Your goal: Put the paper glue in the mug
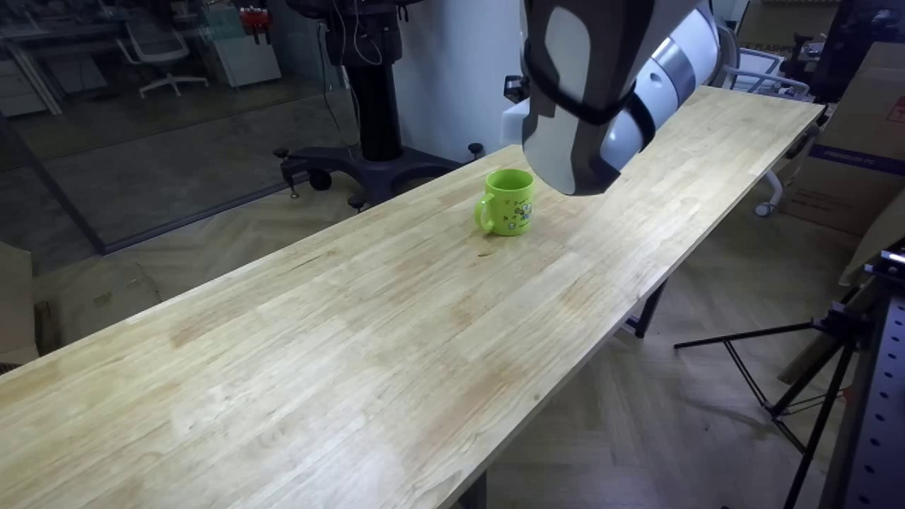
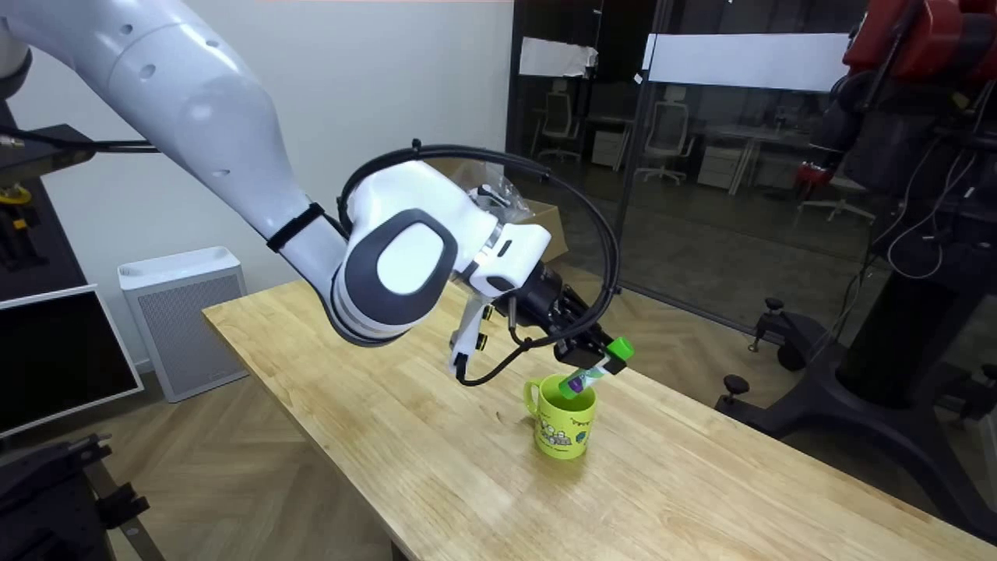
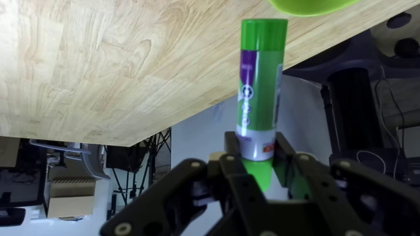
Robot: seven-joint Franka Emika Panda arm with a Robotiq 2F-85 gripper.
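The task seems to me past its middle, but it is not finished. The glue stick (image 3: 259, 91) is already taken: the gripper (image 3: 256, 144) is closed around it near its upper end, and in the wrist view most of the stick reaches out beyond the fingers. The lime-green mug (image 2: 562, 432) is standing upright on the wooden table (image 2: 436, 444). In an exterior view the stick hangs tilted, and its lower end comes in front of the mouth of the mug. However, in an exterior view where the arm (image 1: 587, 85) hides the gripper, I see no stick in this mouth, and in the wrist view the tip appears just beside the rim. Therefore I judge that the glue is not inside yet. What is left, in my opinion, is to bring the tip over the mouth, perhaps make the stick more vertical, lower it, and release. Touching the rim would be the main danger.
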